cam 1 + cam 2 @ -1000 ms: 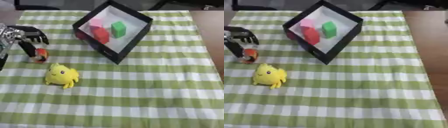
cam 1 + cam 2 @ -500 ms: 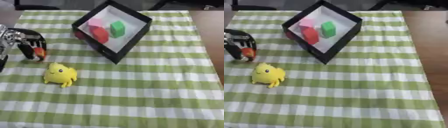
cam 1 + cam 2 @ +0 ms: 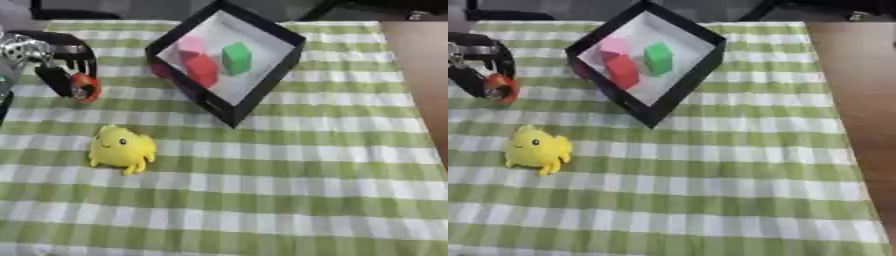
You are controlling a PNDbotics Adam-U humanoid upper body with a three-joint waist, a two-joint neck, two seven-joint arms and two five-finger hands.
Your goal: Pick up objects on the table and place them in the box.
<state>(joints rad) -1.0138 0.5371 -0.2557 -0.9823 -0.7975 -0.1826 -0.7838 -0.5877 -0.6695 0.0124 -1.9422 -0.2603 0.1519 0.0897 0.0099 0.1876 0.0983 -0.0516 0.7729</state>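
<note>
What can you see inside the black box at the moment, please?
Inside the black box lie a pink block, a red block and a green block. Its near wall hides part of the white floor.

Both views look steeply down from the robot's head onto the counter (image 3: pixel 289 165) with its green-and-white checked cloth, facing forward toward the far edge, where the black box (image 3: pixel 226 59) sits. They share almost the whole scene: the box, the yellow toy (image 3: pixel 121 148) nearer than it and to its left, and the left hand (image 3: pixel 54 64) further left of the box. The right eye view sets the box closer to its left edge and shows more bare brown surface right of it.
</note>
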